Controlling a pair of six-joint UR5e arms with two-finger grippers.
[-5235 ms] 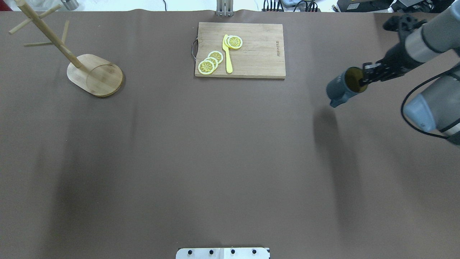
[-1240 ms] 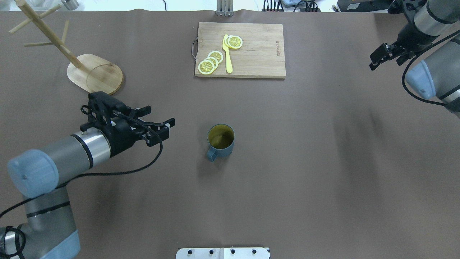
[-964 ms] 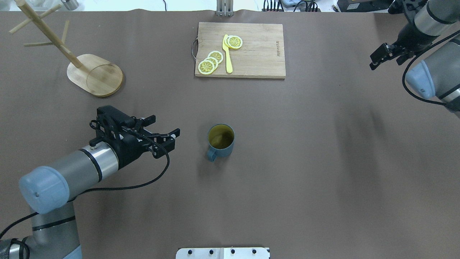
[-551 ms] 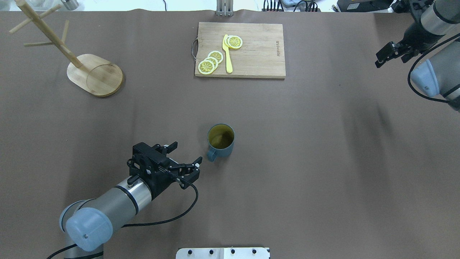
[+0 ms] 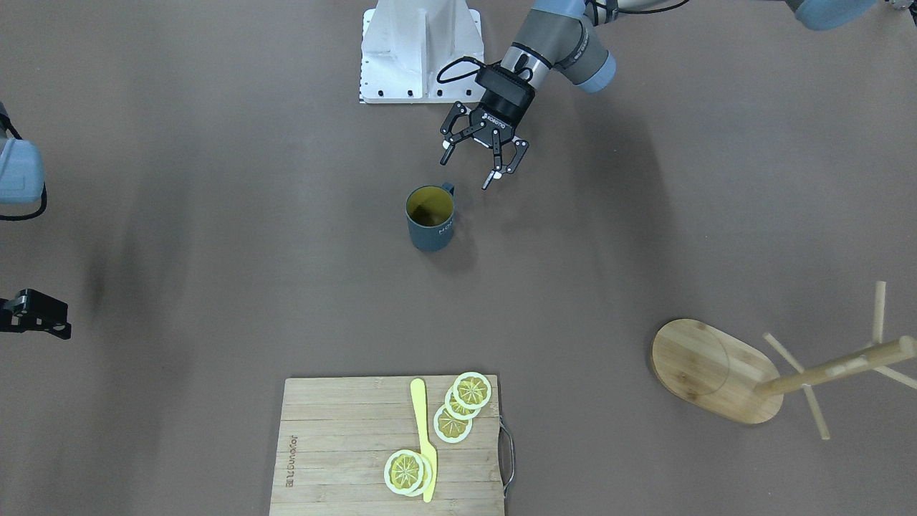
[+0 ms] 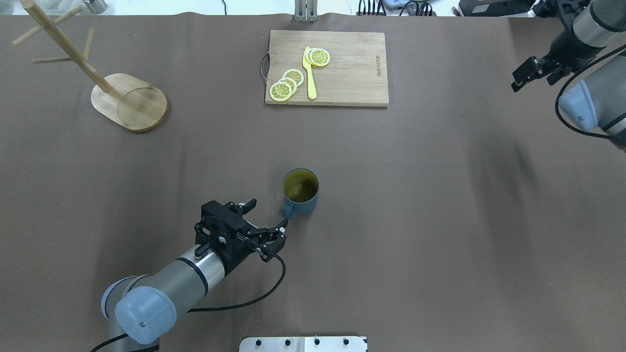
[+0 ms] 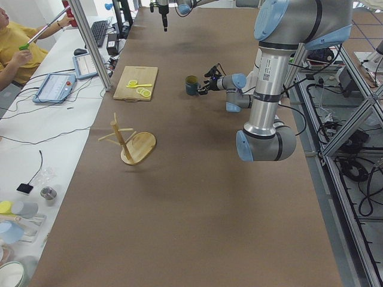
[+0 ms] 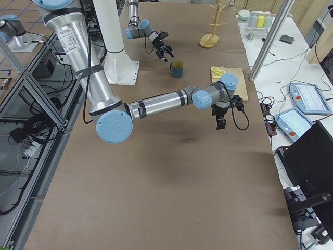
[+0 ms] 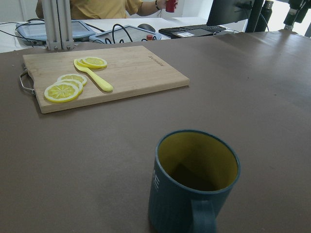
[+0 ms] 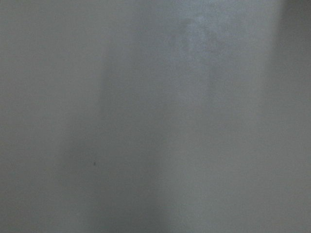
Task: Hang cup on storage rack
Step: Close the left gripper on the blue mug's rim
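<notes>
Slate-blue cup [image 6: 300, 193] (yellow inside), brown table [image 6: 391, 220]

Left gripper [image 6: 268, 218] low, fingers spread wide; right gripper [image 6: 518, 83] raised, fingers also spread wide.

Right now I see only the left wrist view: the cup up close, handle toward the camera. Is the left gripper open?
Observer: Yes, the left gripper is open, just short of the handle of the cup.
Operator: Where is the rack?
Observer: It stands at the table's far left corner, pegs bare.
Operator: And the right gripper?
Observer: Open and empty, at the far right edge.
</notes>
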